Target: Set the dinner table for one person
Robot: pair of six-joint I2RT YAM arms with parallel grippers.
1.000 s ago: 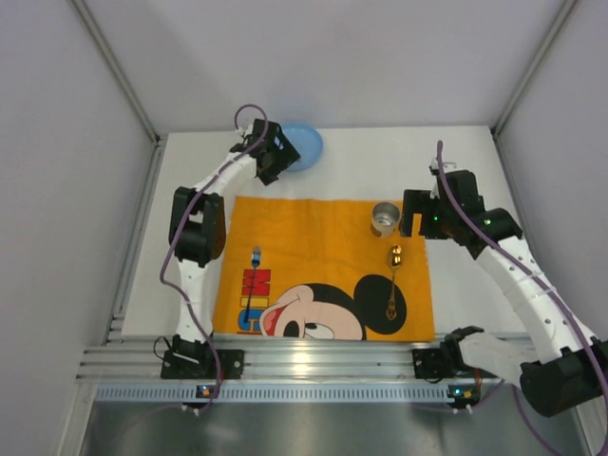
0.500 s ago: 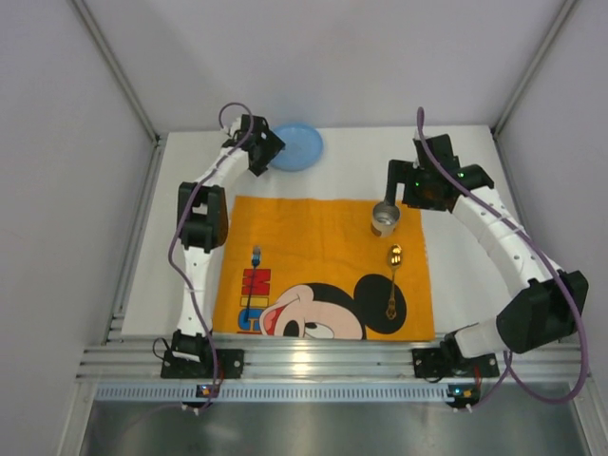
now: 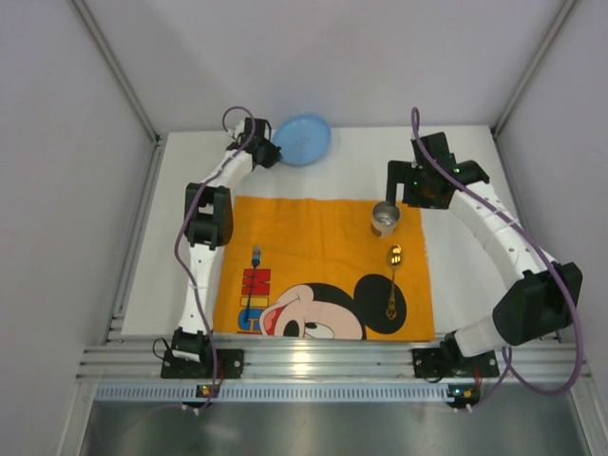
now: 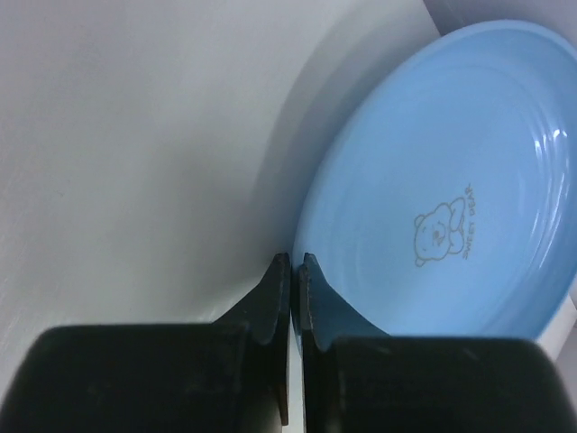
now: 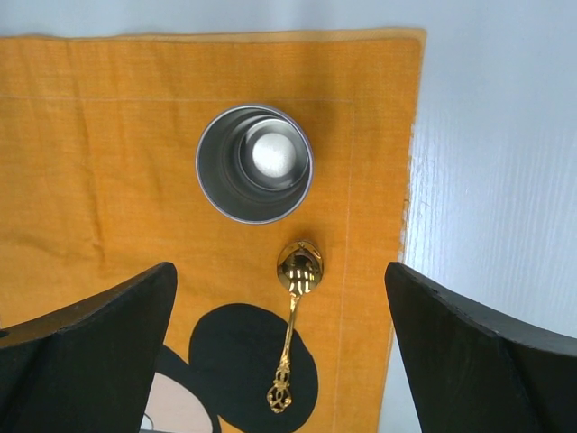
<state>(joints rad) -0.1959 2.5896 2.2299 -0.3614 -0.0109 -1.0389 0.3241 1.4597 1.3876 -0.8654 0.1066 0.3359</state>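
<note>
Left tool (image 4: 295,262) — outstretched, tight on plate (image 4: 433,207)

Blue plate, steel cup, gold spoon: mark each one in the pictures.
blue plate (image 4: 440,233), left wrist view, on the bear print at its centre.
steel cup (image 5: 255,164), right wrist view, on the inner base.
gold spoon (image 5: 299,263), right wrist view, on the bowl.
</note>
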